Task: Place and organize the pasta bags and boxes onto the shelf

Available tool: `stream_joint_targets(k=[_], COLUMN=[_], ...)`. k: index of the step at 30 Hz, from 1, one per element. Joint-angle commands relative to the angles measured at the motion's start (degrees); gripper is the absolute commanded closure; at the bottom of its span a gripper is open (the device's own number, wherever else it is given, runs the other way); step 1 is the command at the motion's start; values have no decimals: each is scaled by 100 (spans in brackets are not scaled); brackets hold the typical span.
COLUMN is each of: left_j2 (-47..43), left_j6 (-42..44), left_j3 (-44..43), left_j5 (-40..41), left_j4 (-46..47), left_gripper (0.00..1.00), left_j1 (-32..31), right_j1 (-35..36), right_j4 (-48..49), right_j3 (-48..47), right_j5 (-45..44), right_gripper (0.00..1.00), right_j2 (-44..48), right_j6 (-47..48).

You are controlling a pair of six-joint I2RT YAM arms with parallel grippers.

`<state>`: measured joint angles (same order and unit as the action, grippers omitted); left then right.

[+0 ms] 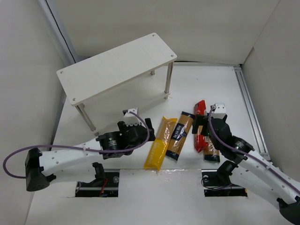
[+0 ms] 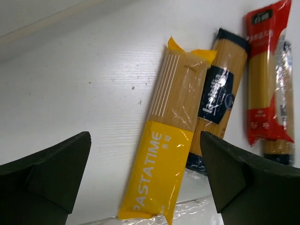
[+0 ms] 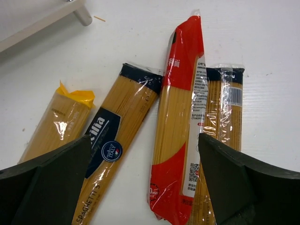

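Note:
The white shelf [image 1: 117, 65] stands at the back left, its top bare. Four spaghetti packs lie side by side on the table in front of it: plain yellow [image 1: 158, 143], golden-brown with a dark label [image 1: 180, 136], red-ended clear bag [image 1: 200, 123], and orange-brown with dark ends [image 1: 212, 153], partly hidden under my right arm. My left gripper [image 1: 143, 131] is open and empty, just left of the yellow pack [image 2: 159, 173]. My right gripper [image 1: 202, 127] is open and empty, above the red-ended bag [image 3: 180, 93] and the orange-brown pack [image 3: 225, 112].
A shelf leg [image 3: 84, 16] stands beyond the packs. White walls close in the table on the left, back and right. A metal rail [image 1: 251, 112] runs along the right side. Clear tape [image 2: 197, 211] lies by the yellow pack's near end.

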<state>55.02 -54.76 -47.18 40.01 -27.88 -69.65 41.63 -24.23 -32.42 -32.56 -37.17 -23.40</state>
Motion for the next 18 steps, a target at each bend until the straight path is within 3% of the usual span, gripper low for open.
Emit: stream_joint_targets(k=[1,10,18], left_j2=[332,1703,2626], left_j6=[490,2081,2426], left_j3=[-169,-169,235], left_j5=[-308,-2136,-3059], left_j4=[326,1740,1987], left_gripper=[0,0,0], left_j1=[13,13,13], right_j1=[-5,-5,-5], right_j4=[270,15,-38], right_j3=[-159,-159,-106], right_j5=[223,83,31], right_gripper=[0,0,0], right_j2=[8,306,412], right_j6=[213,353,406])
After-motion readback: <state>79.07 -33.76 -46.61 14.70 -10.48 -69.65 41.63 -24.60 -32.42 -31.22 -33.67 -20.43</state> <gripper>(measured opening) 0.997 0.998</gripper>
